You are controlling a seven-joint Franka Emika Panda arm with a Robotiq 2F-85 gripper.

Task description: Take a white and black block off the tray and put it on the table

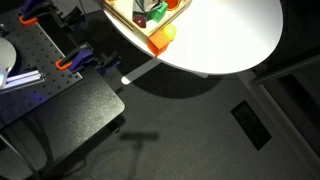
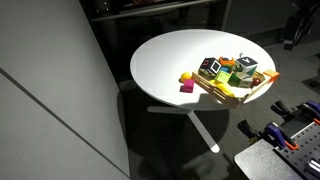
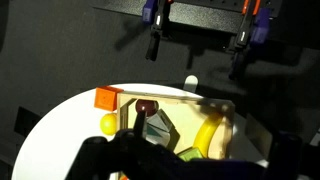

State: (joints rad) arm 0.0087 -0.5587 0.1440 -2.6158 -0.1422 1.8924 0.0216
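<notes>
White and black block (image 2: 210, 68) sitting in the tray (image 3: 175, 97) at its corner nearest the table (image 2: 170, 55) centre, cube-like with no clear long axis, black face turned upward, a white letter on it, gripper (image 3: 190, 165) dark and blurred in the wrist view, its spread impossible to tell.

Table (image 1: 230, 35): round white top, upper centre to upper right of frame. Tray (image 1: 128, 28) sits on it at the top edge, cropped, holding coloured blocks (image 1: 150, 14) too small to sort. Orange block (image 1: 158, 44) and yellow ball (image 1: 169, 32) lie just beside the tray. Black perforated bench (image 1: 40, 50) with orange clamp (image 1: 68, 64) at left. Dark floor (image 1: 200, 130) below.
</notes>
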